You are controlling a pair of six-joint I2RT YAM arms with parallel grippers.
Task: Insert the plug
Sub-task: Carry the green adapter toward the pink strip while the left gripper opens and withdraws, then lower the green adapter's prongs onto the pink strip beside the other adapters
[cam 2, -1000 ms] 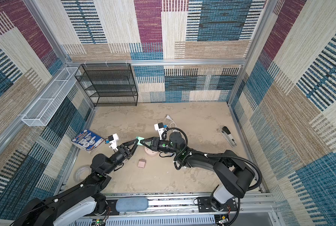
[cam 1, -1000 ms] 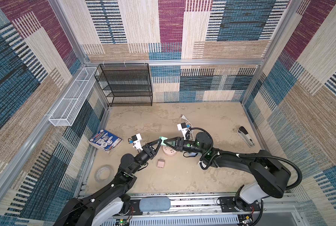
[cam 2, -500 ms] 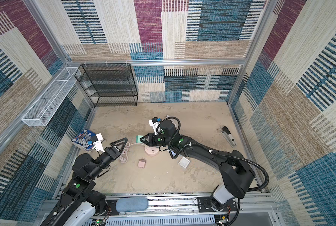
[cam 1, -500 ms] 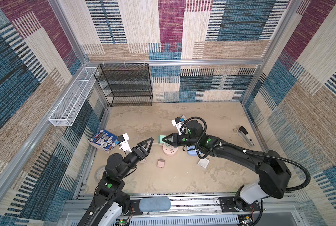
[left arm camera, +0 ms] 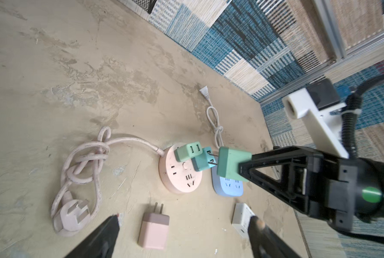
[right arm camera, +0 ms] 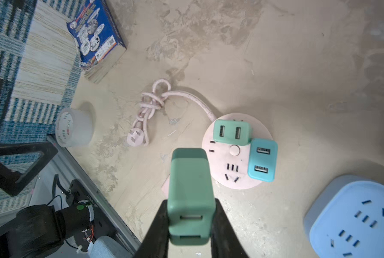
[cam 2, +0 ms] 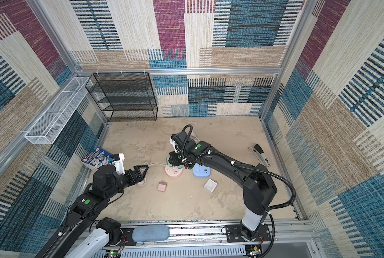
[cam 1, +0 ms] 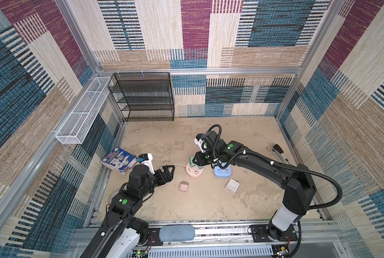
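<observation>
The approach step is in hand: the right jaws clamp the green plug aloft at the 12 o'clock edge of the pink round socket, the left jaws gape empty at its 9 o'clock, and next the prongs must probably tip down onto a free outlet.

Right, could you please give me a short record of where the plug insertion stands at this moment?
right gripper: shut on the green plug, raised close to the pink power strip
insertion: not yet done, plug clear of every socket
pink power strip: green charger and teal charger plugged in, some sockets free
left gripper: open, empty, near the pink cord
spare: blue power strip, pink charger lying loose
</observation>
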